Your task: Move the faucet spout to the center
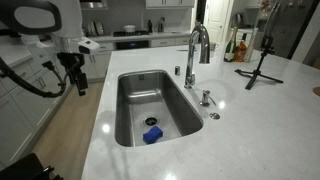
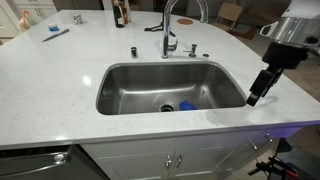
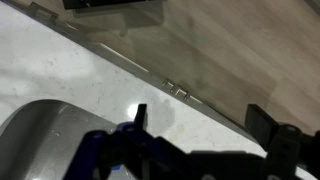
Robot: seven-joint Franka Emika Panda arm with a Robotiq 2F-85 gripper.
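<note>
Found the gripper (image 1: 79, 88) hanging just off the front edge of the white counter (image 1: 250, 110), over wooden floor, well apart from the fixtures. Saw its two black fingers (image 3: 140, 118) spread wide in the wrist view, with nothing between them, and beneath them the counter edge and a rounded corner of the sink (image 3: 30, 135). Noted the faucet spout (image 1: 199, 33) standing upright on the counter behind the sink's long rim, touched by nothing. Judged its arch (image 2: 185, 4) turned aside, with the thicker nozzle end hanging off to one side rather than above the center (image 2: 150, 88) of the steel basin. Spotted a small blue object (image 2: 186, 105) lying on the basin floor just beside the drain (image 2: 168, 107). Also made out short chrome fittings (image 1: 205, 97) near the spout's base, a black tripod (image 1: 262, 68) farther along the counter, and a dark bottle (image 2: 120, 12) at the counter's far edge.
</note>
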